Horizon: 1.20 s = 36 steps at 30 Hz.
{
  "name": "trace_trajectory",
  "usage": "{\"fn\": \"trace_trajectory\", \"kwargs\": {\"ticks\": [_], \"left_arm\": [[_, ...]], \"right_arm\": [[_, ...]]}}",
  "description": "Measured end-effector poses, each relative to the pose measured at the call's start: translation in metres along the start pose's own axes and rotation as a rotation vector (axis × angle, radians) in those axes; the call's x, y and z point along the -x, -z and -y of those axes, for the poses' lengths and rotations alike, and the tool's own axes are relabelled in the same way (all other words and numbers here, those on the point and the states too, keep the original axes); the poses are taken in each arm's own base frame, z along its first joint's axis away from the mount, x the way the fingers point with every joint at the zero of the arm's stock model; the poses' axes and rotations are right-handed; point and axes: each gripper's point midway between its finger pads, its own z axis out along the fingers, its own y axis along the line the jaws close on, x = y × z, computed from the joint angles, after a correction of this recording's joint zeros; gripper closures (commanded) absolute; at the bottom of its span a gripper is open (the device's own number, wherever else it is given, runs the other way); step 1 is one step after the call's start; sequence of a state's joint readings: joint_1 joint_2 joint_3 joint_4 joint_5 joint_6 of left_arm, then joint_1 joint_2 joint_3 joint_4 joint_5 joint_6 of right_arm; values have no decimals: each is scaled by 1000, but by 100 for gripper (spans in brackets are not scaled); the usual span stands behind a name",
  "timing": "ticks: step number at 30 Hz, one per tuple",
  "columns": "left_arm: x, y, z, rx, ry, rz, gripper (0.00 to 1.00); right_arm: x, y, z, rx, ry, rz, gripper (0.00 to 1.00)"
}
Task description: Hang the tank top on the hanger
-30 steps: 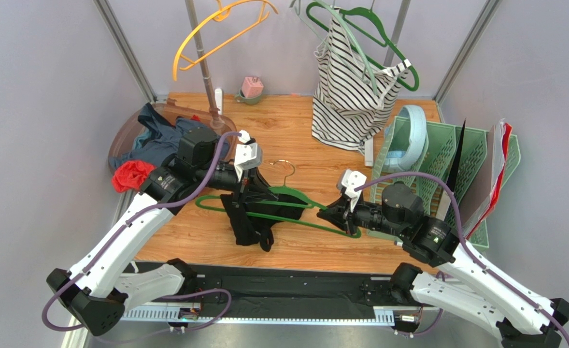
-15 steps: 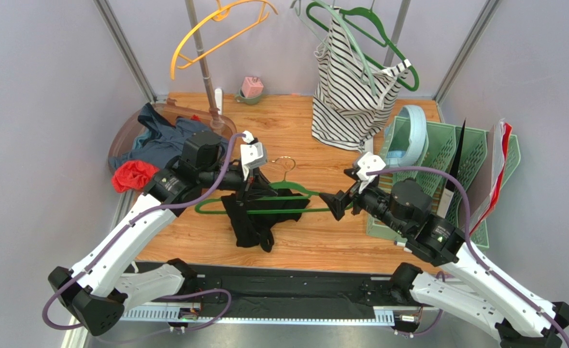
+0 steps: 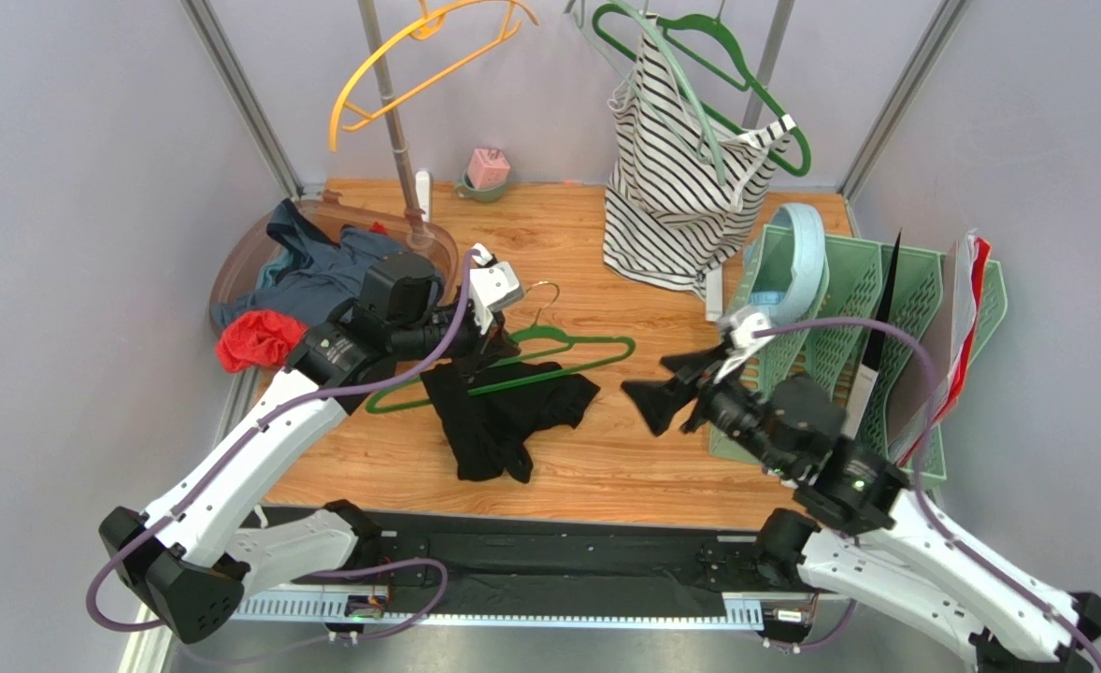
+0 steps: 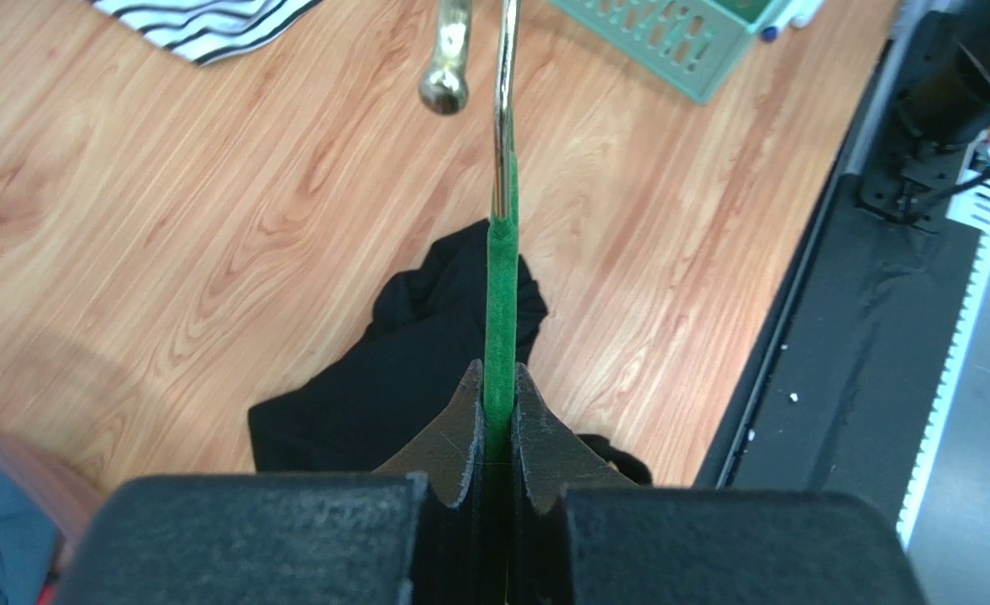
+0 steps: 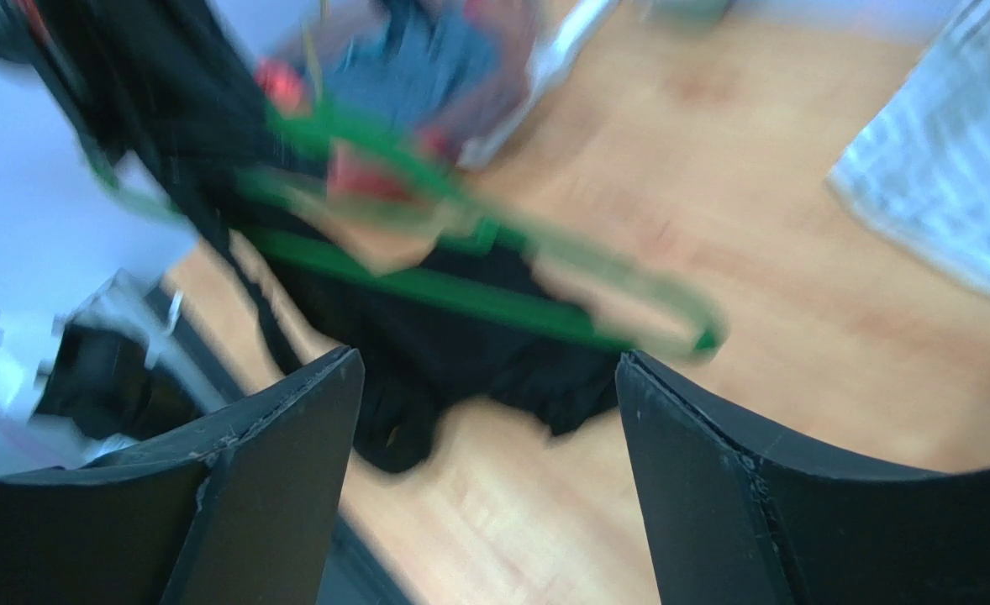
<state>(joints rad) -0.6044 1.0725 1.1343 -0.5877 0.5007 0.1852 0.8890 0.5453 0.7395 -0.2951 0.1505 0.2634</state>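
Observation:
The dark green hanger (image 3: 570,354) is held off the table near the middle, tilted, its metal hook (image 3: 542,292) pointing toward the back. My left gripper (image 3: 479,348) is shut on its green left shoulder beside the hook (image 4: 500,303). The black tank top (image 3: 493,421) hangs bunched from the hanger's left half, and its lower part lies on the wood (image 4: 387,391). My right gripper (image 3: 650,397) stands open to the right of the hanger's end, apart from it, with nothing between its fingers. Its wrist view is blurred and shows the hanger (image 5: 462,293) and tank top (image 5: 462,353) ahead.
A striped top (image 3: 683,168) hangs on another green hanger at the back. A yellow hanger (image 3: 416,56) hangs on the pole (image 3: 395,126). Mint racks (image 3: 865,309) stand at the right. A brown tub (image 3: 240,253) holds a blue-grey garment, with a red cloth (image 3: 254,340) beside it.
My right gripper let go of the hanger's right end, opened and drew back to the right. The left gripper swung the hanger toward the back with the tank top.

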Motion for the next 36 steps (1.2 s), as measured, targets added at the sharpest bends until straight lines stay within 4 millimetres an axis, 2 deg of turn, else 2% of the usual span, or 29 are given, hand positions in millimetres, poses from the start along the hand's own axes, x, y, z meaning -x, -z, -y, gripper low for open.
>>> {"fn": "trace_trajectory", "kwargs": {"ticks": [3,6,9,14,18,24,27,31,36], "left_arm": [[-7,-1,-7,36,14,-30,100],[-13,-1,-9,54,30,-57,100],[-15,0,-9,60,40,-60,100],[-28,6,-3,62,55,-65,100],[-32,11,1,63,60,-57,100],[-30,15,4,64,59,-40,100],[-29,15,5,59,60,-39,100],[-29,15,5,58,62,-39,100],[-29,16,6,59,60,-35,100]], "right_arm": [[-73,-12,-13,41,-88,-167,22],[-141,-15,-26,52,-150,-334,23],[-180,-18,-37,40,-199,-428,25],[-203,-43,-50,-1,-317,-445,28],[-225,-58,-53,-50,-371,-463,38],[-258,-72,-56,-118,-422,-479,36],[-272,-79,-65,-127,-430,-492,35],[-280,-88,-81,-110,-451,-494,34],[-277,-91,-91,-99,-479,-464,33]]}}
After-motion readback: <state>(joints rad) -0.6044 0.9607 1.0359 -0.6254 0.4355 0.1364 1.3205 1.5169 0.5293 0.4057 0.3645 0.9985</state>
